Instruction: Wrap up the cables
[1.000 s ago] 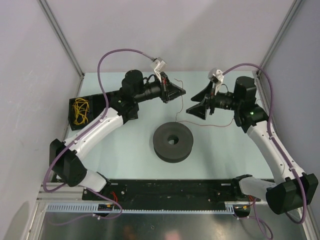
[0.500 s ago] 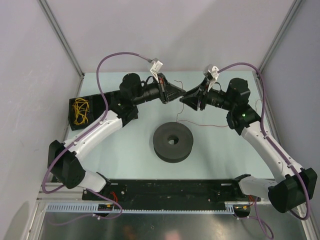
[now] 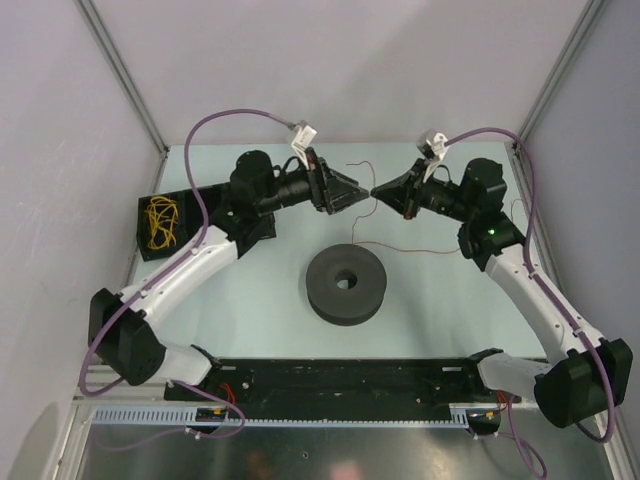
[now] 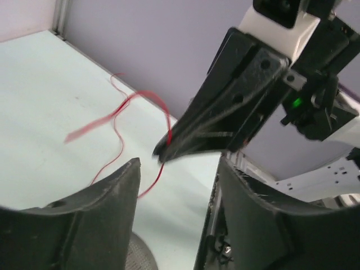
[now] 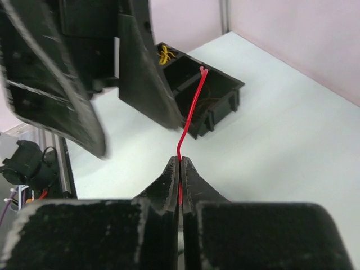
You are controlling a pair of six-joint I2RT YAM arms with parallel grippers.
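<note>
Hard to see: in the top view the cable (image 3: 410, 248) is thin as a thread, and we lose it where it rises off the table (image 3: 250, 290). In the left wrist view, part of it is only a red blur.
Cut off: in the right wrist view a finger (image 5: 140, 73) of the left gripper (image 4: 177, 169) covers part of the black box (image 5: 222, 101).
Black box: at the left edge of the table, with a bundle of yellow wires (image 3: 160, 222) inside.
Left gripper: jaws apart, holding nothing.
Right gripper (image 5: 180, 169): jaws pressed together on the cable, its tip just before the left gripper's gap.
Cable: one part stands up from the right gripper's tips. The rest lies curling on the table behind the grey spool (image 3: 325, 285); we cannot tell if it touches the spool.
</note>
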